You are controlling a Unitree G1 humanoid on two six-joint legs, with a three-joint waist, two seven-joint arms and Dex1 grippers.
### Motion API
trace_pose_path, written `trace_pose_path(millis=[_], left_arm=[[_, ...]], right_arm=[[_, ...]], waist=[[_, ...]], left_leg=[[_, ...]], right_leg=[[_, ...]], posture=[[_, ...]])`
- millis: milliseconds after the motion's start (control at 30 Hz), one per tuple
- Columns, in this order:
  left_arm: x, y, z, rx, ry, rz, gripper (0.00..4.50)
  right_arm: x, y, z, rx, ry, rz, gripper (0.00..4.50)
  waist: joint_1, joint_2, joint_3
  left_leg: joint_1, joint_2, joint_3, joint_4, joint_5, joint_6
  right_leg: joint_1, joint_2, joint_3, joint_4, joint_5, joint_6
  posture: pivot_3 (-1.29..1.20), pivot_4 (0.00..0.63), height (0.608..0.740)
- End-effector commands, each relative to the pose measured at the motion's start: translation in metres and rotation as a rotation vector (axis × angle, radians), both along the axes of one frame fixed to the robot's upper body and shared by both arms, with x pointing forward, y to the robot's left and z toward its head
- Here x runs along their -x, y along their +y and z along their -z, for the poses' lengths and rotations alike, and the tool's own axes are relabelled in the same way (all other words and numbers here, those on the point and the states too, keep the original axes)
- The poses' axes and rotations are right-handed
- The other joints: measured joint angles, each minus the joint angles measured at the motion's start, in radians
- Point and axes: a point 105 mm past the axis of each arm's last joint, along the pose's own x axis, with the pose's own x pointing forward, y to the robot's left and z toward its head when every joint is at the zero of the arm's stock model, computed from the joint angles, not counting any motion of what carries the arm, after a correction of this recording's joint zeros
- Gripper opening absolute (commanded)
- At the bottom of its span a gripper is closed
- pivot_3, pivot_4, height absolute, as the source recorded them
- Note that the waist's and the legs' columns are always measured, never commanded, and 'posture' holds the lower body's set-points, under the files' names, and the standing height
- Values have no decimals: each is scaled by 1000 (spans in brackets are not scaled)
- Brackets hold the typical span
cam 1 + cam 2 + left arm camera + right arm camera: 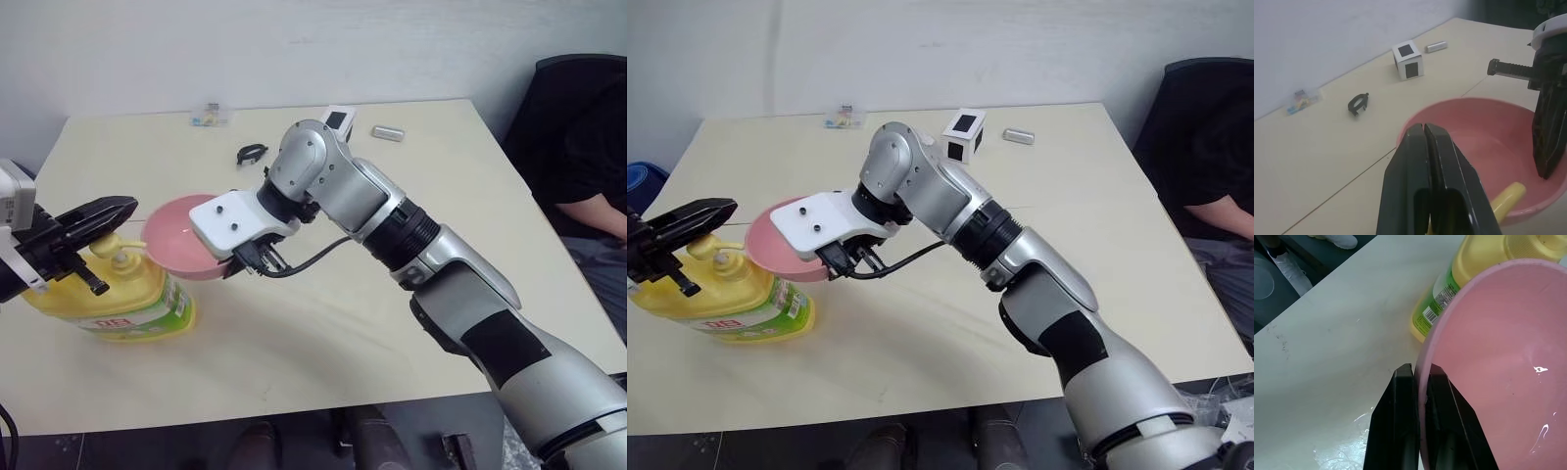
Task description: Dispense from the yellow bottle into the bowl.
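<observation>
Beside the yellow bottle [118, 294], the right tool [1419, 382] pinches the bowl [181, 235] rim; the clenched, empty left tool [118, 211] pressing off-centre could tip the bottle.

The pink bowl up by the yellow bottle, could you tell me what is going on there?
The right gripper is shut on the rim of the pink bowl, holding it next to the pump on the yellow bottle, which stands on the table. The left gripper, shut, hovers over the pump.
</observation>
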Motion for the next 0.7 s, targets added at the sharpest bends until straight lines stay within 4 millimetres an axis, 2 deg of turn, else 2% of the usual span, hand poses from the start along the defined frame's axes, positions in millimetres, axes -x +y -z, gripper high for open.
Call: trace_pose_path(millis=[33,300,700], left_arm=[[0,-3,15,-44,44,1,60],[1,-9,31,-111,76,3,60],[-4,-5,32,-113,64,-12,60]], right_arm=[[9,8,-19,-43,-50,-56,0],[10,8,-21,-34,-62,-65,0],[19,-4,-16,37,-92,-140,0]], waist=[[0,0,0],[0,0,0],[0,0,0]], left_leg=[[0,0,0,0,0,0],[1,0,0,0,0,0],[3,0,0,0,0,3]], right_leg=[[0,0,0,0,0,0],[0,0,1,0,0,0],[0,0,0,2,1,-3]], posture=[[0,150,740],[0,150,740],[0,150,740]])
